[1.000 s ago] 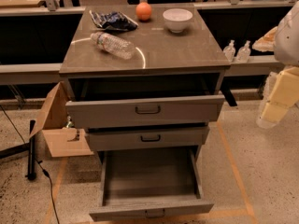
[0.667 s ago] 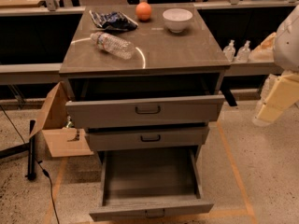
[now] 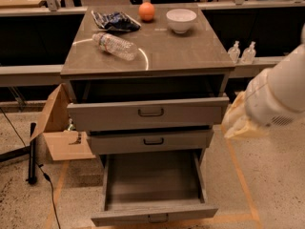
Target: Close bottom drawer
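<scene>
The bottom drawer (image 3: 155,215) is the lowest grey front on the cabinet. It is pulled far out, its inside is empty, and its small dark handle (image 3: 158,218) sits at the centre near the lower edge of the view. My gripper (image 3: 239,120) is a cream-coloured part at the end of the white arm (image 3: 281,97). It hangs to the right of the cabinet, level with the top drawer, above and to the right of the bottom drawer and touching nothing.
The top drawer (image 3: 150,112) and the middle drawer stand partly out. On the cabinet top lie a water bottle (image 3: 114,46), a dark bag (image 3: 115,20), an orange (image 3: 147,11) and a white bowl (image 3: 181,19). A cardboard box (image 3: 59,128) and a black cable (image 3: 33,156) are at the left.
My arm and gripper have moved down and a little left, closer to the cabinet's right side. The drawers have not moved.
</scene>
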